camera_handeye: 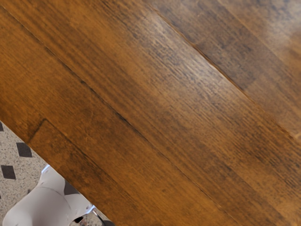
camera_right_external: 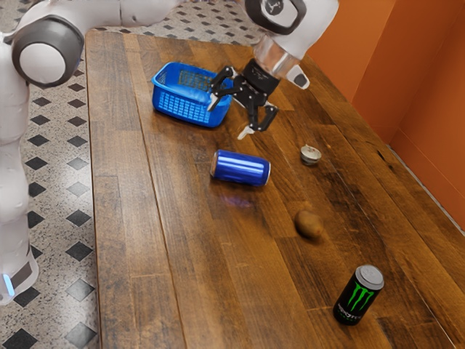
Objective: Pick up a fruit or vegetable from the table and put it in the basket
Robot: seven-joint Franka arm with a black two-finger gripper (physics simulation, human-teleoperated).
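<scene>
Brown plank table (camera_right_external: 145, 225), its seams dark, its surface glossed by reflected light. Floor (camera_right_external: 58, 189), at the exterior view's left and at the far end: pale, speckled, with dark diamond insets. Walls (camera_right_external: 429, 109), at the exterior view's right: plain orange.

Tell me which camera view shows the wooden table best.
The exterior view: it takes in a wide stretch of the table, several edges and the basket on it. The wrist view gives its planks close up, and one edge beside the floor.
</scene>
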